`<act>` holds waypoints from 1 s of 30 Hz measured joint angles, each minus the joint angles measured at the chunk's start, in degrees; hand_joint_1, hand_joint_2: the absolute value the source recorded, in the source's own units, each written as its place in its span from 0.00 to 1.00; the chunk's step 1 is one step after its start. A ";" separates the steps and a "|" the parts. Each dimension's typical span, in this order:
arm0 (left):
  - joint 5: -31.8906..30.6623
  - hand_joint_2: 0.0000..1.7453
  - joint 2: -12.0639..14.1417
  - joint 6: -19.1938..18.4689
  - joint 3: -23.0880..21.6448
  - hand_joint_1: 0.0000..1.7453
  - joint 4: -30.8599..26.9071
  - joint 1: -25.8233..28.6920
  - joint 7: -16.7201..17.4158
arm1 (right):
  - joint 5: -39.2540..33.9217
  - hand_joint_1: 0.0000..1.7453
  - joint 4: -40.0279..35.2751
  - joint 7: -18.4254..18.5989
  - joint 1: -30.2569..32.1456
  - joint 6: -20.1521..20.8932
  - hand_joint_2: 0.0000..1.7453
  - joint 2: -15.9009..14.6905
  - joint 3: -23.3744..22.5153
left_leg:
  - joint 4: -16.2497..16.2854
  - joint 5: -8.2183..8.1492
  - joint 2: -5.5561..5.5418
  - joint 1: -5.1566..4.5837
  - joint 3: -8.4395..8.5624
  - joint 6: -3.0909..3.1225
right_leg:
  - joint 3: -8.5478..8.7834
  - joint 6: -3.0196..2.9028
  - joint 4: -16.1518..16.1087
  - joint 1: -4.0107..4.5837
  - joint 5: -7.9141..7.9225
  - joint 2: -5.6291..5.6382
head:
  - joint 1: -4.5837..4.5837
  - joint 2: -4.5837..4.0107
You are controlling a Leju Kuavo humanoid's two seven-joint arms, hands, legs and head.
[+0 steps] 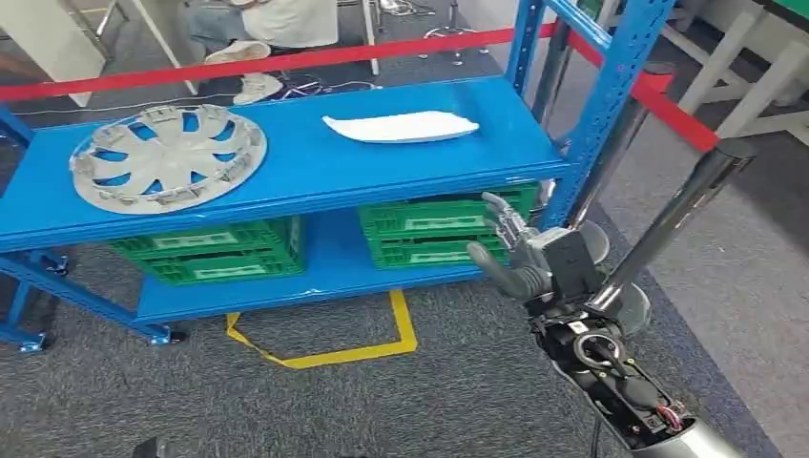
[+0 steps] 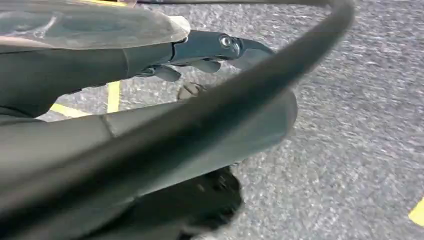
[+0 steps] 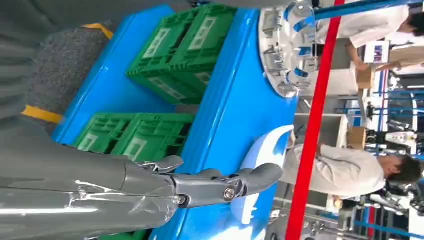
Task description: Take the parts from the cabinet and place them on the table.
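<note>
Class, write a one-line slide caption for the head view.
Open right robot hand raised before a blue rack holding a hubcap and white part.

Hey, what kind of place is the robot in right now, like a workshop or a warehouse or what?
Probably a workshop or robot test area for car parts: a blue metal shelving rack holds a wheel cover, green crates sit below, and a red barrier ropes it off.

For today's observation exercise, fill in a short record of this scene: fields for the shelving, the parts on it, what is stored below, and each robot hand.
Shelving: blue rack on grey carpet
Parts on top shelf: silver wheel cover toward the left; white curved panel toward the right, lying apart
Lower shelf: four green crates, in two stacks side by side
Right hand: raised in front of the rack below the top shelf, fingers apart, holding nothing
Left hand: over the carpet, nothing visibly held; whether open is unclear
Barrier: red tape behind the rack
</note>
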 joint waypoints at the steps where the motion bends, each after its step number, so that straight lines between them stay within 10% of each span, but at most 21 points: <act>1: 0.00 0.00 0.02 0.00 0.00 0.00 0.02 0.08 0.00 | 0.00 0.00 0.00 0.00 0.08 0.00 0.00 0.00 0.00 | -1.95 2.13 0.00 0.08 0.37 0.03 | 0.28 0.09 0.00 -0.03 -0.20 0.16 | -0.17 0.00; 4: -0.04 0.00 0.20 0.00 0.00 0.00 0.04 0.05 0.00 | 0.24 0.00 0.00 0.09 0.06 -0.02 0.00 0.00 -0.02 | -17.22 10.79 0.00 0.26 6.73 0.47 | 1.53 0.68 -0.01 -0.11 -1.07 0.40 | -0.94 0.00; 10: -0.17 0.00 0.13 -0.13 -0.33 0.00 0.04 -0.01 0.04 | 1.33 0.00 -0.04 0.94 0.18 0.09 0.00 -0.02 -0.02 | -19.77 9.43 -0.26 0.04 8.73 2.46 | 1.91 2.84 0.17 -0.06 -2.43 0.19 | -0.59 0.00; 14: 0.02 0.00 0.28 -0.17 -0.44 0.00 0.09 -0.02 0.24 | 1.51 0.00 -0.04 1.07 0.16 0.70 0.00 -0.04 0.15 | -19.87 8.69 -0.35 -0.26 9.65 3.52 | -6.95 3.20 17.09 0.03 -8.80 -0.04 | 1.14 0.00; 16: 0.15 0.00 0.28 -0.20 -0.44 0.00 0.09 0.05 0.28 | 1.51 0.00 0.02 1.09 0.24 0.79 0.00 -0.04 0.35 | -19.85 8.20 -0.74 -0.38 10.29 3.56 | -8.65 3.11 17.96 0.04 -6.69 -0.04 | 1.44 0.00; 19: 0.17 0.00 0.18 -0.20 -0.46 0.00 0.09 0.06 0.33 | 1.51 0.00 0.02 1.09 0.04 0.87 0.00 -0.04 0.42 | -19.84 7.15 -1.43 -0.49 11.86 3.23 | -3.40 2.05 3.96 0.31 2.46 0.32 | 2.52 0.00; 20: 0.15 0.00 0.04 -0.20 -0.48 0.00 0.09 0.01 0.33 | 1.51 0.00 0.09 1.07 -0.07 0.96 0.00 -0.04 0.42 | -19.78 6.90 -1.47 -0.63 11.97 3.04 | -2.49 1.61 2.10 0.47 2.13 0.73 | 2.76 -0.02; 26: 0.15 0.00 0.15 -0.20 -0.77 0.00 0.15 -0.04 0.31 | 1.49 0.00 0.15 1.01 -0.70 1.20 0.00 -0.07 0.76 | -17.39 5.18 -1.35 -0.42 10.73 1.01 | -0.16 0.57 -1.11 0.08 1.63 0.15 | 2.29 0.00; 30: 0.15 0.00 0.15 -0.37 -0.77 0.00 0.15 -0.17 0.26 | 1.49 0.00 0.15 1.05 -0.63 1.49 0.00 -0.07 0.83 | -1.62 0.39 -1.09 0.33 0.79 -0.32 | 0.26 -0.04 -1.17 0.08 1.06 -0.63 | 0.81 0.00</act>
